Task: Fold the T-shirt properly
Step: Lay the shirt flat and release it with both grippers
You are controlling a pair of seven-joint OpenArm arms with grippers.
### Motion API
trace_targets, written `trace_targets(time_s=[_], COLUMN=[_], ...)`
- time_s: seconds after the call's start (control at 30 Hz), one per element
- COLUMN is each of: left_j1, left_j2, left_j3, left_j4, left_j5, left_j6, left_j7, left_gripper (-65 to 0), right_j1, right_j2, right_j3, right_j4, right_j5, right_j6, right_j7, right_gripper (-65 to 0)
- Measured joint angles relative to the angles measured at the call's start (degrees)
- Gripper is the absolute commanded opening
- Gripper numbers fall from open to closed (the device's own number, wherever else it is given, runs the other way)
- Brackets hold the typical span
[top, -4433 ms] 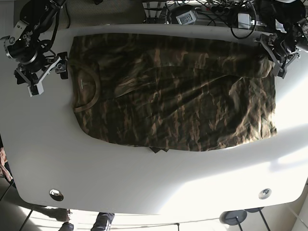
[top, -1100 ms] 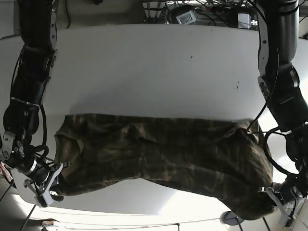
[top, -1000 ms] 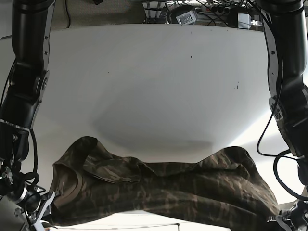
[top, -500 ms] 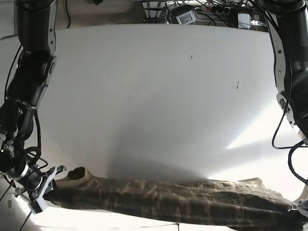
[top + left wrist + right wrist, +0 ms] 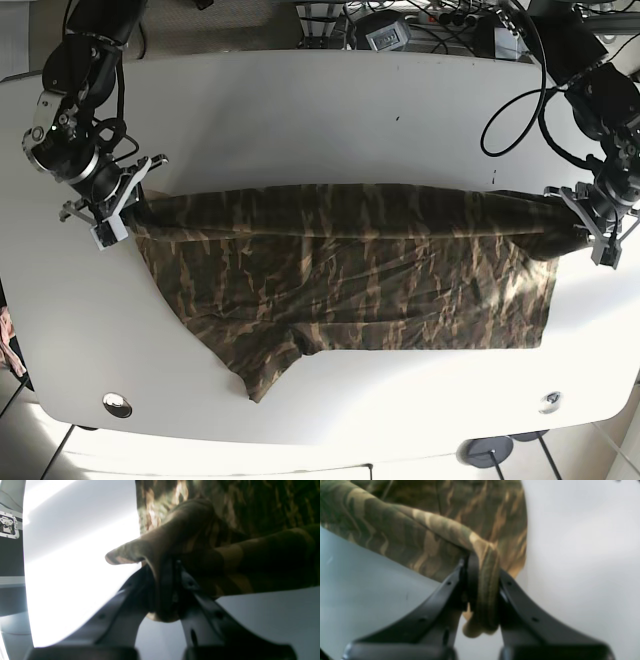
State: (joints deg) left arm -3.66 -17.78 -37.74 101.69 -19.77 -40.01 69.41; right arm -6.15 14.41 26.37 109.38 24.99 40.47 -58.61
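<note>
Showing the shirt being swung out and spread flat before folding: the T-shirt [image 5: 350, 270] lies across the middle of the white table [image 5: 330, 110], stretched taut between the two arms along its far edge. The right gripper [image 5: 112, 207], at the scene's left, is clenched on a bunched corner of cloth; its wrist view shows the fabric [image 5: 483, 590] pinched tightly between the closed jaws. The left gripper [image 5: 583, 223], at the scene's right, likewise grasps the opposite corner, with a thick roll of cloth [image 5: 165, 585] wedged between its jaws.

Along the far edge the garment appears doubled over, forming a straight horizontal crease from one gripper to the other. Nearer the viewer the cloth is flat but irregular: a sleeve [image 5: 262, 368] juts out at the near left, and the near hem [image 5: 430, 350] runs roughly parallel to the table edge.

Judged from this layout, no lengthwise fold is in progress yet. Remaining work probably includes releasing the held edge squarely, tucking the protruding sleeve, and making the crosswise folds for a compact rectangle.
</note>
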Motion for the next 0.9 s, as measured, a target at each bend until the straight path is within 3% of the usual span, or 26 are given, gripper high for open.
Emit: trace_targets(time_s=[0.17,0.33,0.37,0.4,0.47,0.53,0.6,0.67,0.77,0.9], left_j1=[7.65,11.91,12.48,12.9,13.35,13.81,15.04,15.39,16.72,17.09], left_j2=[0.33,0.46,0.44,0.42,0.26,0.11,-0.02,0.07,-0.57,-1.18], left_j3=[-4.48,-4.48,-4.48,-4.44,-4.44,-4.66,-4.66,-5.11,-12.26,-12.0], left_j4=[0.17,0.15,0.15,0.15,0.15,0.17,0.39,0.81,5.4,5.14], left_j5=[-0.81,-1.16,-1.03,-1.03,-0.2,0.46,0.42,-0.28,-10.14,-11.3], left_j6=[-0.13,-0.17,-0.17,-0.17,-0.15,-0.13,-0.11,-0.11,-0.11,0.04], left_j7=[-0.57,-1.09,-1.05,-1.05,-0.83,-0.48,-0.5,0.0,-1.31,-0.17], left_gripper=[-65.0,-65.0,-61.5,-55.1,-34.0,-21.0,-19.4,-19.9,-19.9,-19.9], right_j1=[-9.16,-16.72,-17.7,-18.53,-19.91,-20.9,-21.79,-23.54,-24.48,-23.74], right_j2=[-0.83,-1.09,-1.14,-1.11,-0.94,-0.72,-0.76,-0.57,0.87,1.6], right_j3=[2.08,3.67,3.67,3.67,3.96,4.09,4.35,7.76,9.84,8.44], right_j4=[0.13,0.11,0.11,0.11,0.11,0.13,0.13,0.79,1.09,1.14], right_j5=[1.09,0.96,0.96,0.94,0.24,-0.63,1.01,8.09,12.81,14.05], right_j6=[0.11,0.09,0.09,0.09,-0.11,-0.39,-0.39,-0.35,-0.76,-0.76], right_j7=[0.5,0.96,0.96,0.96,0.87,0.63,0.44,0.46,-0.28,0.02], right_gripper=[-62.8,-62.3,-61.7,-59.0,-43.4,-27.3,-14.1,-7.5,-7.5,-7.5])
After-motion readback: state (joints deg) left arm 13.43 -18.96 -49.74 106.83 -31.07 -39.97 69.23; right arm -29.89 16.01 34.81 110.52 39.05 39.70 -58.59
